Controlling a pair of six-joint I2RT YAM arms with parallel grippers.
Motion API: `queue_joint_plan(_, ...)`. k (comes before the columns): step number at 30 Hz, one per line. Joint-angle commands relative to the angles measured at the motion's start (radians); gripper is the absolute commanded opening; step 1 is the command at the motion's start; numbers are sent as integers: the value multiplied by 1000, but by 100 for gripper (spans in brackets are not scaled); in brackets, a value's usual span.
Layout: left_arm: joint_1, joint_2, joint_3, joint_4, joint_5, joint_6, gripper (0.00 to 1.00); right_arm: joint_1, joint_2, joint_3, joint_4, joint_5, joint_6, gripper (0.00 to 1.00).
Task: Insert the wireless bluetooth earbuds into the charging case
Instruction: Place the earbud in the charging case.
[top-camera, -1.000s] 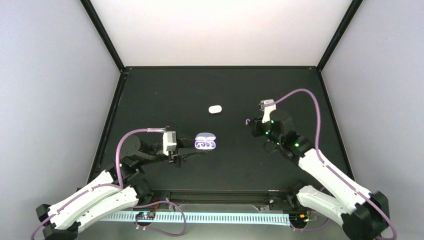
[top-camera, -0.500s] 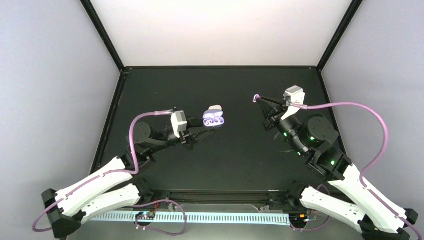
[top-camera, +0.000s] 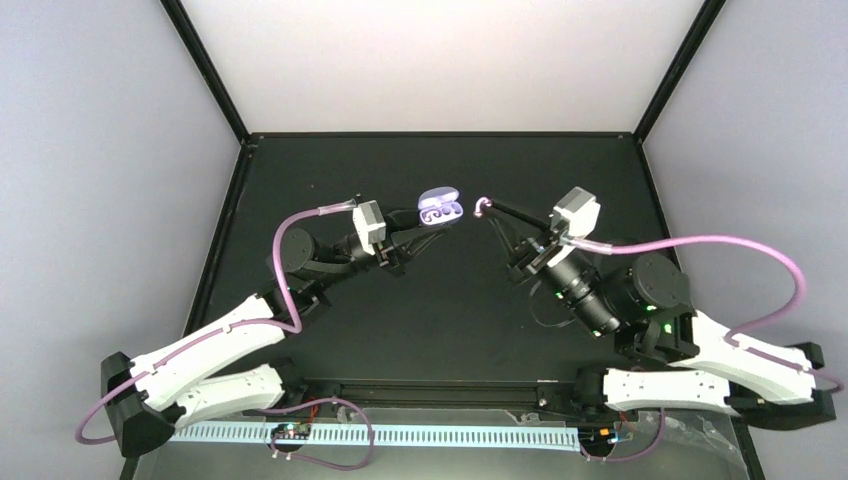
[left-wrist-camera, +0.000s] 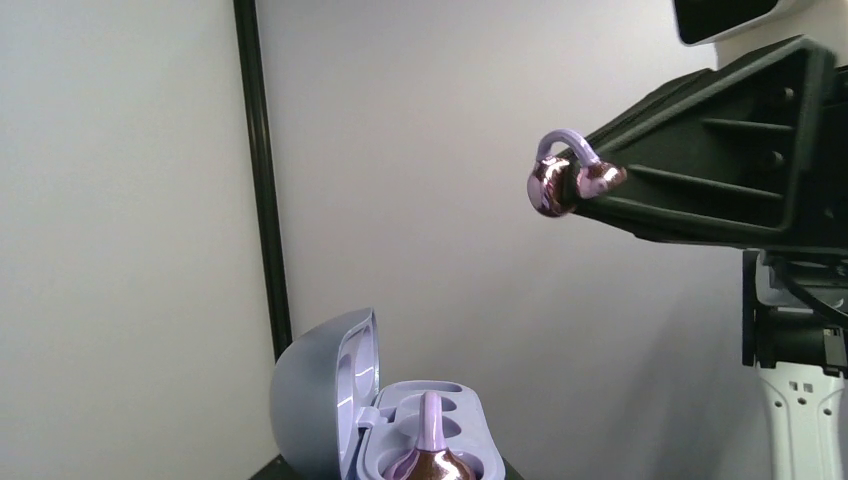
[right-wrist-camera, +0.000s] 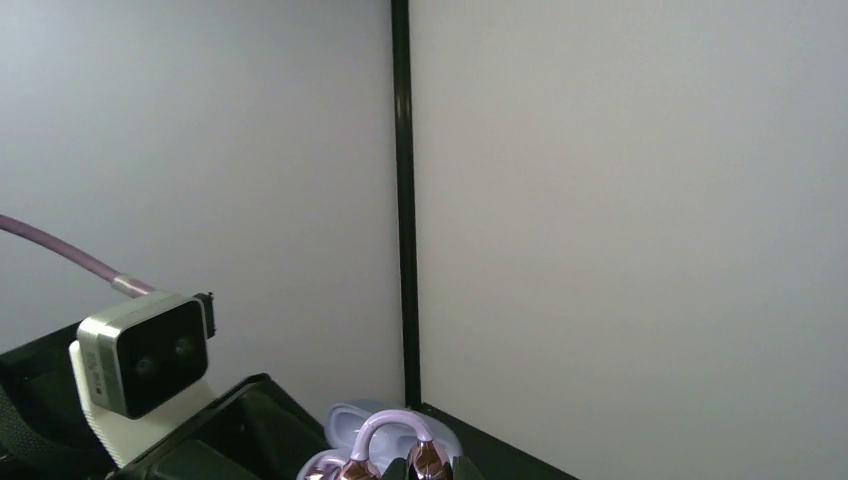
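My left gripper (top-camera: 428, 224) is shut on an open purple charging case (top-camera: 439, 209) and holds it in the air. In the left wrist view the case (left-wrist-camera: 400, 415) has its lid up at the left, with one purple earbud (left-wrist-camera: 432, 455) seated in it. My right gripper (top-camera: 488, 209) is shut on a second purple earbud (top-camera: 481, 207), just right of the case and apart from it. This earbud also shows in the left wrist view (left-wrist-camera: 568, 182) and the right wrist view (right-wrist-camera: 392, 448). The white case is out of view.
The black table (top-camera: 440, 310) is bounded by a black frame and grey walls. In the right wrist view the left arm's wrist camera (right-wrist-camera: 140, 365) sits close at the lower left and the case (right-wrist-camera: 350, 425) lies just behind the bud. A white case seen earlier is hidden.
Both arms rose and moved toward each other. The left gripper carried the open case up and toward the back. The right gripper carried the purple earbud left, toward the case.
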Motion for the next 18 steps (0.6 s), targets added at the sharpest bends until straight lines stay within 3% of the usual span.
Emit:
queue_joint_plan(1, -8, 3, 44, 101, -28, 55, 2, 70, 65, 21, 124, 117, -120, 9)
queue_joint_plan(18, -15, -58, 7, 110, -66, 100, 2, 70, 211, 57, 195, 204, -112, 9)
